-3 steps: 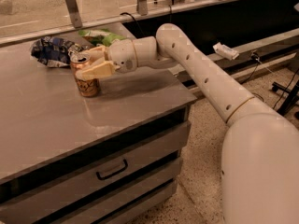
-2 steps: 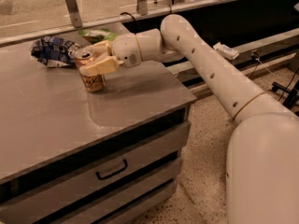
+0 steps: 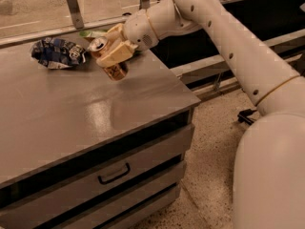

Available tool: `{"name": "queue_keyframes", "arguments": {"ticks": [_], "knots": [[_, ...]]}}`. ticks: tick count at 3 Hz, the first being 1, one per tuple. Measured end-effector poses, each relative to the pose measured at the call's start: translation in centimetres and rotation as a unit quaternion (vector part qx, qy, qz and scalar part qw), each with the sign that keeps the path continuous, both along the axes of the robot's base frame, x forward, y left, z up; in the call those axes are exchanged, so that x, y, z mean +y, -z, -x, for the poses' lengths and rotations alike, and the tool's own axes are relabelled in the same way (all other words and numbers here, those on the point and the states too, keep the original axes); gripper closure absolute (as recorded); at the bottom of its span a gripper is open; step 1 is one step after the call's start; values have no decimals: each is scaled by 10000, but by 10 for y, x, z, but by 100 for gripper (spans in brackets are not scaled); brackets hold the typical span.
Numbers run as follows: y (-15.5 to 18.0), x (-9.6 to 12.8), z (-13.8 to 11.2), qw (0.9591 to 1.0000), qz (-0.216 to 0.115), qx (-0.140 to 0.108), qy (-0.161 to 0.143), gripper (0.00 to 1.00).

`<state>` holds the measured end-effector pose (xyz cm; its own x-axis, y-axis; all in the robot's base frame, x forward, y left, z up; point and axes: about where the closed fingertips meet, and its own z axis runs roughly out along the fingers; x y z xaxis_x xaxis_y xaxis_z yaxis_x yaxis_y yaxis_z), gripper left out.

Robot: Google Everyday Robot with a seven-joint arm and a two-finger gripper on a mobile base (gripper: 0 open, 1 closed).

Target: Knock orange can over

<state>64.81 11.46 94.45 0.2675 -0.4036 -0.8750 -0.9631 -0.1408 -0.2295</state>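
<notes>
The white robot arm reaches in from the right, over the far part of the grey flat-topped table. Its tan two-finger end effector is closed around the slim orange-copper aluminium can, with one finger lying across the side of the can that faces the camera. The can is tilted. Its silver top rim with the pull tab points up and to the left, and its base points down and to the right, just above the table surface. The base does not touch the table.

A crumpled blue-and-white chip bag lies on the table to the left of the can, near it but apart from it. A green snack bag lies behind the can at the table's far edge, partly hidden by the end effector. The table's front holds grey drawers, and the upper one has a dark handle. A speckled floor lies below on the right.
</notes>
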Motion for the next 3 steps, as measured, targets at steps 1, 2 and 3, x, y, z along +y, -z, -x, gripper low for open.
{"name": "queue_keyframes", "arguments": {"ticks": [1, 2, 3], "knots": [[3, -6, -5, 9939, 1022, -371, 205, 100], [13, -10, -2, 9750, 2074, -711, 358, 100], [26, -11, 7, 9537, 2824, -928, 450, 100]]}}
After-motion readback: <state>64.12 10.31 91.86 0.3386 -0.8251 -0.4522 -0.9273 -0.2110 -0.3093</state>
